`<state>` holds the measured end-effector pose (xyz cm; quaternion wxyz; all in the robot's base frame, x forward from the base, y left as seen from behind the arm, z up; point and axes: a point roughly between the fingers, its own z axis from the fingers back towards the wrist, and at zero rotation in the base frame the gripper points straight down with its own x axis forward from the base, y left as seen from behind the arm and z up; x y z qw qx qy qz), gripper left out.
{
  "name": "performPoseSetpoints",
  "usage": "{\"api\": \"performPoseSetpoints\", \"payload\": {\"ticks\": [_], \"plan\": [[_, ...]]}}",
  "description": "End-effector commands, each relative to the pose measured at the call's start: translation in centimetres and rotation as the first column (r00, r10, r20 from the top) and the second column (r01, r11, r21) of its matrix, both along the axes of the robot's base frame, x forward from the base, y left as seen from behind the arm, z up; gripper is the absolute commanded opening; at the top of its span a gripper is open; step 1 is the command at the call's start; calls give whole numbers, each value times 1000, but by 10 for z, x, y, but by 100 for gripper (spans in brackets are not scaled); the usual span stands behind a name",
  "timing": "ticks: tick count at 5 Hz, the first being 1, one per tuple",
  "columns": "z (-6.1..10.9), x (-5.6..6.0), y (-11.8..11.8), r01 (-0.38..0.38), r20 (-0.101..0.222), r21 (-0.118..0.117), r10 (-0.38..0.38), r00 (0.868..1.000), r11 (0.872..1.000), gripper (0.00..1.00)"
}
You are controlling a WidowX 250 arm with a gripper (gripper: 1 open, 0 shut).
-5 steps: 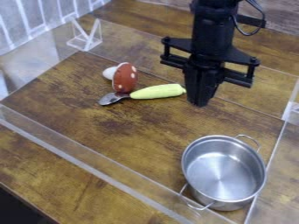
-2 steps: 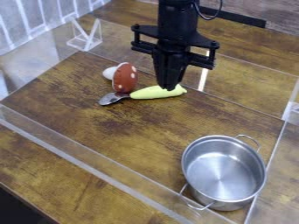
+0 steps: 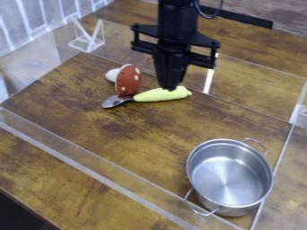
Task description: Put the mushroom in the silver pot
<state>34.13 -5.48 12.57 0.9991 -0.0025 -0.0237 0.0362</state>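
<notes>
One mushroom (image 3: 127,81) lying to the left of and below the clenched black tool (image 3: 174,70), apart from it

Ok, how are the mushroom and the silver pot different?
The mushroom is small, but the pot is much bigger. The mushroom has a reddish-brown cap, while the pot is shiny silver. The mushroom lies on its side, but the pot stands upright with its open top facing up. Both are on the wooden table.
</notes>
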Motion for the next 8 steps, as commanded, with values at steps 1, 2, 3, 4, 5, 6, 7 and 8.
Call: {"api": "performPoseSetpoints", "payload": {"ticks": [1,2,3,4,5,6,7,8], "plan": [[24,-3,-22,42,67,-15,-41,997,999,0],[22,-1,-12,40,63,-9,-39,997,999,0],[22,3,5,20,58,4,-21,998,1000,0],[21,7,22,1,56,14,-1,998,1000,0],[16,9,30,-8,45,18,7,999,1000,100],[9,10,36,-16,32,23,15,999,1000,100],[4,11,49,-31,32,36,29,999,999,100],[-2,12,59,-43,30,45,42,999,998,100]]}}
